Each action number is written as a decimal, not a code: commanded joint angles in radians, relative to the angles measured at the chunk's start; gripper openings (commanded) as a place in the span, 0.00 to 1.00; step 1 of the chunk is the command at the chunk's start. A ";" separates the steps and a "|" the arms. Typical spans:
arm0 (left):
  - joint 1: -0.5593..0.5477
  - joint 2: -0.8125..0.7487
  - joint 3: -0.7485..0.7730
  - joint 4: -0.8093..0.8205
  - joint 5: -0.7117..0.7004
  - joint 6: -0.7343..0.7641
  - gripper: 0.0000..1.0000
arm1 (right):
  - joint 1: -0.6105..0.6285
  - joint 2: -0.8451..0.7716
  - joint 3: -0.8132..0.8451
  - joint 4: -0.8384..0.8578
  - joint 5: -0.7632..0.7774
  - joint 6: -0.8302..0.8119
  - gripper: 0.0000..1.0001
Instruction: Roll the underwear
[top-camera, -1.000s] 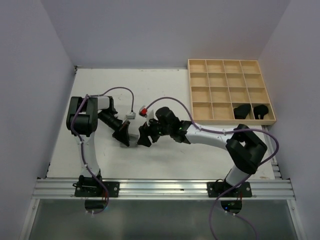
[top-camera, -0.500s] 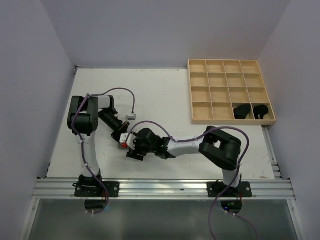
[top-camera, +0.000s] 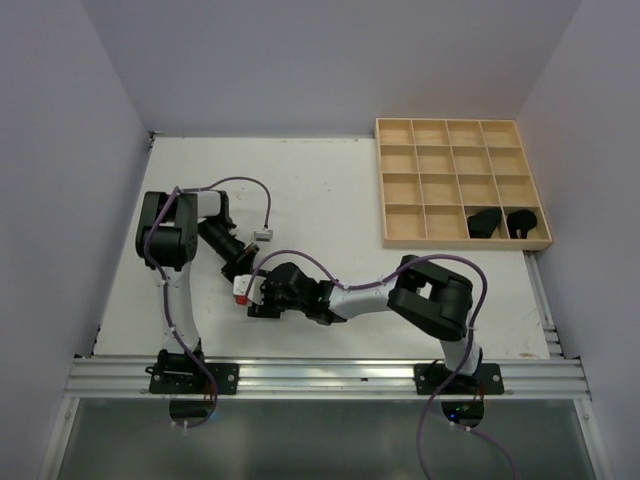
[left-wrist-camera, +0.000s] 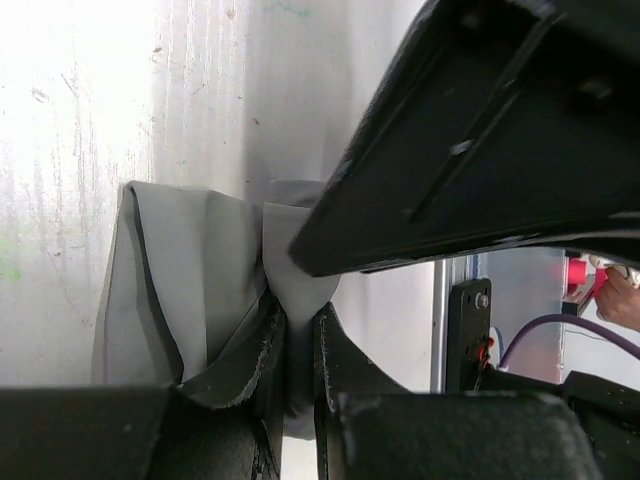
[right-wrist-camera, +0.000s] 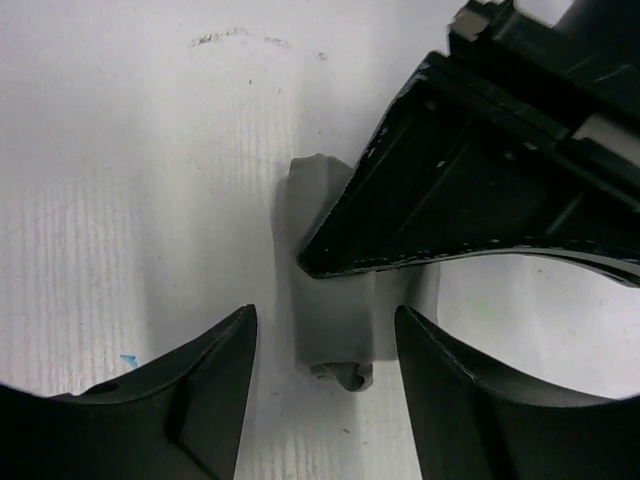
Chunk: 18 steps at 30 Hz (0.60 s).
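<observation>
A plain grey underwear (right-wrist-camera: 338, 338) lies folded on the white table, small and bunched. My left gripper (left-wrist-camera: 292, 320) is shut on one edge of the underwear (left-wrist-camera: 180, 262), with cloth pinched between its jaws. My right gripper (right-wrist-camera: 325, 314) hovers open over the same piece, one finger on each side and neither touching it. In the top view both grippers meet at the table's near left, the left gripper (top-camera: 240, 268) just behind the right gripper (top-camera: 259, 298), and they hide the grey cloth. Two black rolled underwear (top-camera: 485, 222) (top-camera: 522, 222) sit in the tray's near right cells.
The wooden grid tray (top-camera: 402, 188) stands at the far right of the table, most cells bare. The right arm (top-camera: 370, 290) stretches leftward across the near table. A metal rail (top-camera: 320, 378) runs along the near edge.
The right arm swung from the table's middle down and left, bringing its open gripper over the grey underwear beside the left gripper. The left arm barely moved.
</observation>
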 joint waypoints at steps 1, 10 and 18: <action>0.005 0.048 0.026 0.169 -0.138 0.027 0.14 | -0.001 0.064 0.040 0.020 -0.023 -0.025 0.60; 0.007 -0.005 0.014 0.223 -0.115 -0.001 0.30 | -0.004 0.096 0.075 -0.062 -0.077 0.019 0.01; 0.177 -0.293 -0.038 0.218 0.090 0.126 0.55 | -0.065 0.064 0.093 -0.244 -0.249 0.199 0.00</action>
